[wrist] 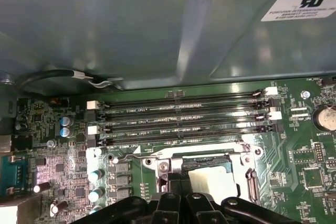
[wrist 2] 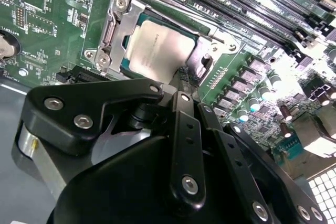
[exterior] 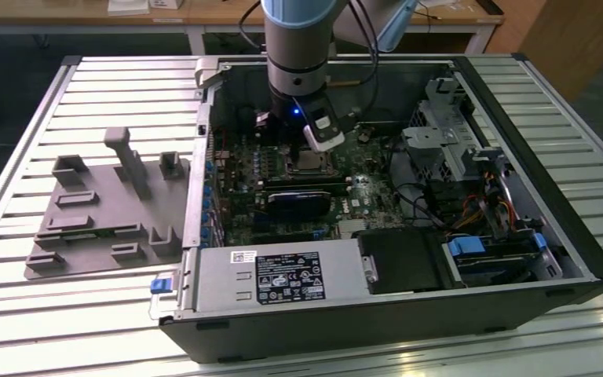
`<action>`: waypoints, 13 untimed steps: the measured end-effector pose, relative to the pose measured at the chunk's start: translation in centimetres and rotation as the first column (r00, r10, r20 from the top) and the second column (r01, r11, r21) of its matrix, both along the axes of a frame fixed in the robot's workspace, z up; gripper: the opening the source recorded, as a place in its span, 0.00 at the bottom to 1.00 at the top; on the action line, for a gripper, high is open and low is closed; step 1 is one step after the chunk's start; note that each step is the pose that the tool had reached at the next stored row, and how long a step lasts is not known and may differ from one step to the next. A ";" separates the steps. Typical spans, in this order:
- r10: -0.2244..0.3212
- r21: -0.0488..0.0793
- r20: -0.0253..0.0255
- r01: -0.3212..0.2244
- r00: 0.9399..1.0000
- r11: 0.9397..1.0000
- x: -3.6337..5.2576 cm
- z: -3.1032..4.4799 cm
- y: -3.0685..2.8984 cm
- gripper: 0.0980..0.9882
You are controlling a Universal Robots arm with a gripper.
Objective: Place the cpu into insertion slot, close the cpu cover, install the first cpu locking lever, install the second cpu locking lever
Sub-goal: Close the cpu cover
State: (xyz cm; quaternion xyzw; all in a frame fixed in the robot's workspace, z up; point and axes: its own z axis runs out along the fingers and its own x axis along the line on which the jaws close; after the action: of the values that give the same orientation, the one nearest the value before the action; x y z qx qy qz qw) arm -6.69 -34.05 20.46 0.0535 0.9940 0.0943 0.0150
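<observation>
One cpu [wrist 2: 157, 51], small and square, with a silvery-grey metal top bearing faint print that cannot be made out. Lies flat in the insertion slot [wrist: 205, 160] on the green motherboard [wrist 2: 47, 30], framed by the one cpu cover [wrist 2: 118, 24], a thin silvery plate whose window shows the chip.

One end effector [wrist 2: 181, 77], black, poised just above the chip's near edge in the second wrist view. Fingers drawn together to a point, nothing seen held between them.

Four long black memory slots [wrist: 184, 119] just beside the socket, and one coin cell [wrist: 325, 118] nearby.

Two labels: a white one [wrist: 302, 8] on the case wall, a black-and-white one [exterior: 291, 276] on the power supply.

One open computer case [exterior: 553, 196] and one grey fixture [exterior: 103, 212] on the slatted tabletop [exterior: 29, 330].
</observation>
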 end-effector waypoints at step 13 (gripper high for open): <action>0.000 0.017 0.000 0.000 1.000 1.000 -0.25 -0.50 -0.10 0.00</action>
State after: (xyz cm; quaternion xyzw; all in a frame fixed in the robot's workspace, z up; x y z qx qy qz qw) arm -6.94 -34.14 19.96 0.0535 0.9931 0.1029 0.0145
